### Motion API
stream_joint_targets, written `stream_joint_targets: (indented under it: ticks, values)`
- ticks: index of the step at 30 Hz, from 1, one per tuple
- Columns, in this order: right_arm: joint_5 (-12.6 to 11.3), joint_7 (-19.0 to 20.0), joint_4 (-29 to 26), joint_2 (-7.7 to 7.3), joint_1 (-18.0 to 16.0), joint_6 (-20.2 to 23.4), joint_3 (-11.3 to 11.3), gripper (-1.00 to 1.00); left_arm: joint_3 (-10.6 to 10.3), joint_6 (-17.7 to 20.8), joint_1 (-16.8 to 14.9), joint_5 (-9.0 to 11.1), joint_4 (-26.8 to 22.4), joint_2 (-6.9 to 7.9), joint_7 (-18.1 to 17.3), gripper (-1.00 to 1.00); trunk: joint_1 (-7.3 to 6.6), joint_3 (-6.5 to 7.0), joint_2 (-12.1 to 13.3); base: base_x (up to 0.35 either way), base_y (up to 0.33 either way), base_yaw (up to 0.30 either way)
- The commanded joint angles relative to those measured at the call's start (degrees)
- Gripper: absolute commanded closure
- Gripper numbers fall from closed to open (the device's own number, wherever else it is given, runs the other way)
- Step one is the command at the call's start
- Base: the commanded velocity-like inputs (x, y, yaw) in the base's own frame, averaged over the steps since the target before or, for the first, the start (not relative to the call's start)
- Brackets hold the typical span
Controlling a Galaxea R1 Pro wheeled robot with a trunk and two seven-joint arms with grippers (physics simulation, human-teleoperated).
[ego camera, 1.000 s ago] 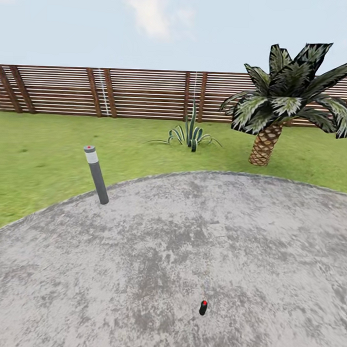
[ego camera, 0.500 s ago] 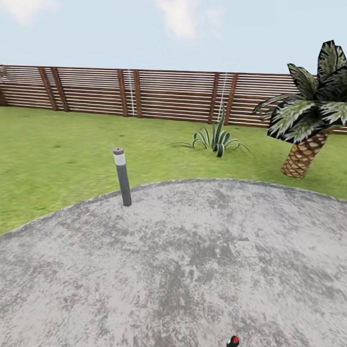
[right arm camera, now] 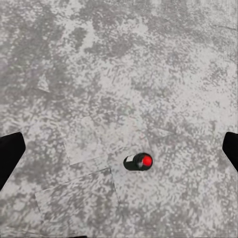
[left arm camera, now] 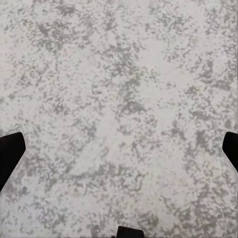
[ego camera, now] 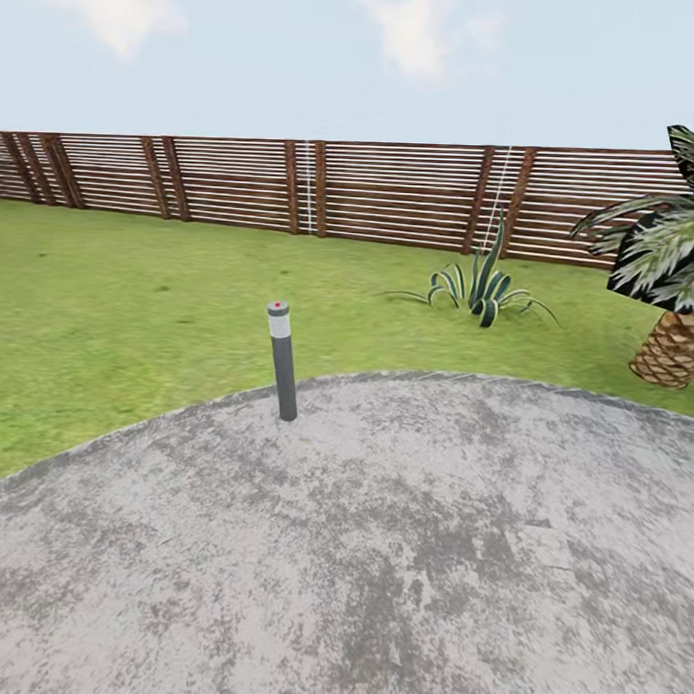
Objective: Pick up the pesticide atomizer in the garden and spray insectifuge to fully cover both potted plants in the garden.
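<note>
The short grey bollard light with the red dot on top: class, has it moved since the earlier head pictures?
No. The short grey bollard light stands at the same edge of the grey paved circle; fence, shrub and palm shift rightward with it, so the camera turned.

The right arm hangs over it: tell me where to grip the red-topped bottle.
Take the bottle by its dark body, just under the red cap, coming from above with the open right gripper: it seems to stand upright, seen almost end-on.

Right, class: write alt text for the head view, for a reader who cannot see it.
A round grey stone patio meets green lawn, with a short grey bollard light upright at its edge. Behind stand a brown slatted fence, a spiky striped shrub and, at the right edge, a short palm.
</note>
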Motion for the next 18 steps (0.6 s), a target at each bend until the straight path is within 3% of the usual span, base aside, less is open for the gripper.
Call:
stream_joint_targets:
  ticks: [1,18]
  values:
    - [0.2,-0.25,0.03,-0.02,-0.02,-0.13,0.04,-1.0,0.09,-0.19,-0.04,0.13,0.06,-0.01,-0.08,-1.0,0.03,-0.05,-0.02,0.302,0.0,0.062]
    - [0.11,-0.25,0.03,-0.02,-0.02,-0.19,-0.04,-1.0,0.09,-0.19,-0.04,0.13,0.06,-0.01,-0.08,-1.0,0.03,-0.05,-0.02,0.302,0.0,0.006]
